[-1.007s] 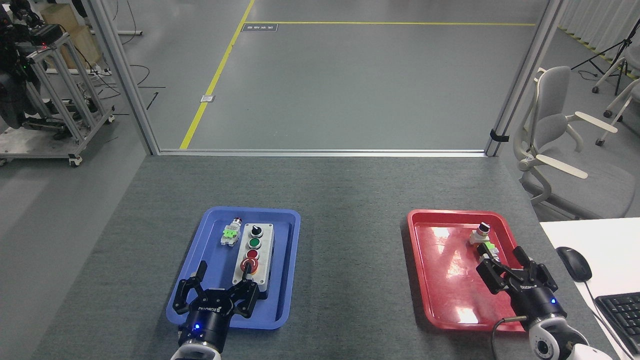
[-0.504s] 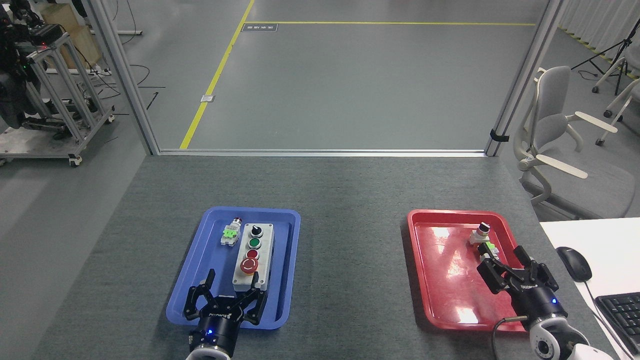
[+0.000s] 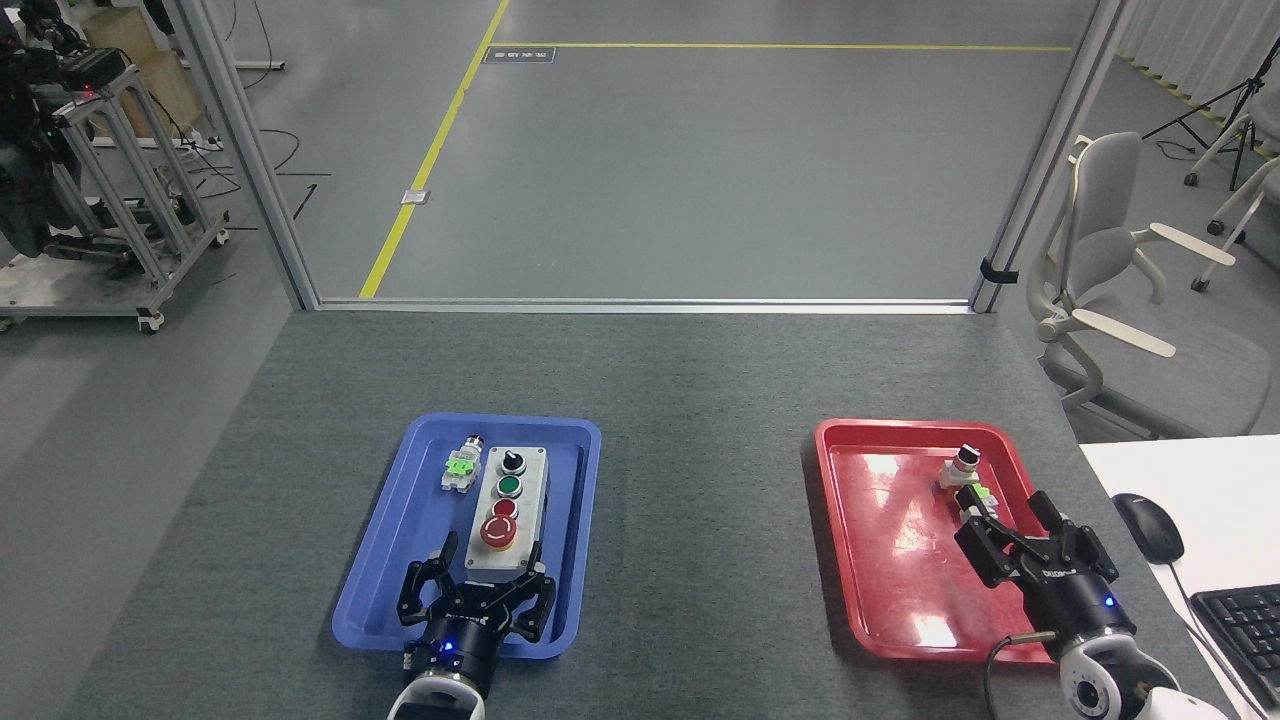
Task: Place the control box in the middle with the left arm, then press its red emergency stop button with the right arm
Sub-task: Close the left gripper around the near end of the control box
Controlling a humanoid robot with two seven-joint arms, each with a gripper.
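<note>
The light-grey control box [image 3: 508,505] lies lengthwise in the blue tray [image 3: 405,540], with a black knob, a green button, a small red button and the domed red emergency stop button [image 3: 497,532] at its near end. My left gripper [image 3: 487,580] hovers open over the tray's near part, its fingers spread on either side of the box's near end and touching nothing. My right gripper [image 3: 1018,540], the one with the black cable loop, stands open over the near right part of the red tray [image 3: 890,540]. The bare dark-grey middle of the table [image 3: 700,520] lies between the trays.
A small switch part with green tabs [image 3: 460,466] lies left of the box in the blue tray. Another small switch part [image 3: 962,470] sits in the red tray just beyond my right gripper. A white desk with mouse [image 3: 1147,526] and keyboard [image 3: 1240,625] borders the table at right.
My left gripper has come down and shifted right, uncovering the emergency stop button it overlapped before; it now sits centred at the box's near end. The right arm barely moved.
</note>
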